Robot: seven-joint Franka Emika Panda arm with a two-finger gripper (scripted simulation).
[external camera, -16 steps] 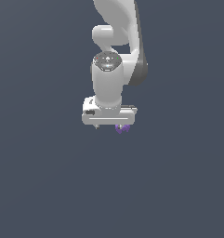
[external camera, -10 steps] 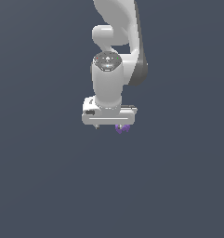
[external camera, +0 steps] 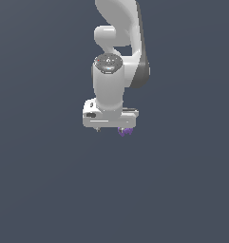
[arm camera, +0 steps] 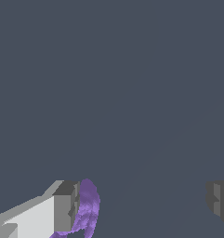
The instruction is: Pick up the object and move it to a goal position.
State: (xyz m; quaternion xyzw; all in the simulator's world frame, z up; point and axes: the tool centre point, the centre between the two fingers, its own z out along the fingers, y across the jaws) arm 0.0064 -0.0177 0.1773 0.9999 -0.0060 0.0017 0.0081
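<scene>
Arm: white Panda [external camera: 117,57], comes down from top of the exterior view, wrist pointing straight down, hand block level.

Gripper: gripper [arm camera: 143,204] spread wide. In wrist view one finger [arm camera: 62,207] sits far from the other finger [arm camera: 220,201], big bare gap btwn them. Not clamped on anything, since only one finger has anything near it.

Gripper, ext. view: gripper [external camera: 111,128] under the hand block; fingers mostly hidden by the block, only two small tips poke out below, one toward the exterior view's left, one toward its right by the purple object.

Object: purple object [external camera: 125,131], tiny, lumpy, way smaller than the hand. Shows just under the hand's lower edge, toward the exterior view's right end of the block.

Object, wrist view: object [arm camera: 87,208] pressed up against inner face of one finger, touching or as good as; well apart from the other finger. Lower part cut off by frame edge.

Contact w/ floor: can't tell if object sits on the surface or hangs at the finger; no shadow or edge to judge by.

Surface: floor [external camera: 49,180] plain dark grey-blue all round, same in both views.
</scene>
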